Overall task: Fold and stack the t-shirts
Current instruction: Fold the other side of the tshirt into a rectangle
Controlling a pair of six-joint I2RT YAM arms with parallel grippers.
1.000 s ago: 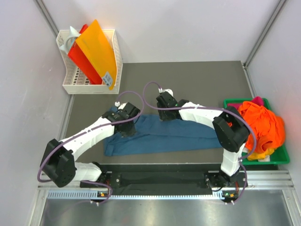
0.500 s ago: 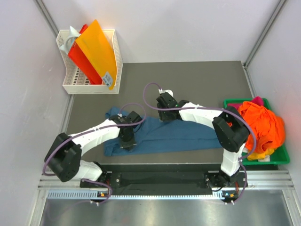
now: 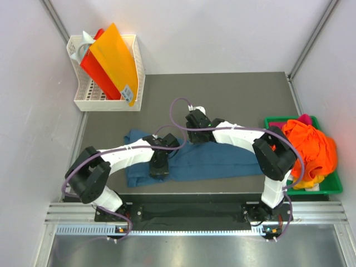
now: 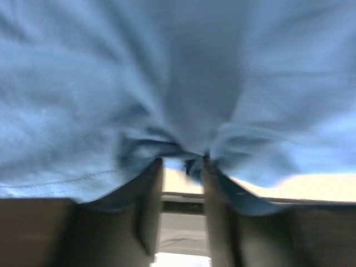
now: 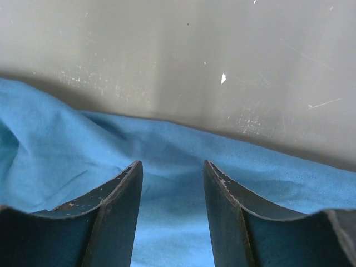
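A dark teal-blue t-shirt (image 3: pixel 222 158) lies spread along the near part of the grey mat. My left gripper (image 3: pixel 158 169) is low over its left part; in the left wrist view the jaws (image 4: pixel 179 162) are opening at the near edge of the blue cloth (image 4: pixel 167 72), which lies beyond the fingertips. My right gripper (image 3: pixel 194 130) hovers open over the shirt's far edge; its view shows the empty gripper (image 5: pixel 172 164) above the blue cloth (image 5: pixel 167 222), with bare mat beyond. Orange (image 3: pixel 309 147), magenta (image 3: pixel 304 118) and yellow (image 3: pixel 303 182) shirts are piled in the tray.
The green plastic tray (image 3: pixel 273 120) stands at the right edge of the mat. A white basket (image 3: pixel 89 101) with orange and red sheets stands at the far left. A black rail (image 3: pixel 189 211) runs along the near edge.
My left gripper has moved toward the near edge and to the right, drawing cloth with it, and the shirt's far-left corner has come into view. The right gripper has barely moved.
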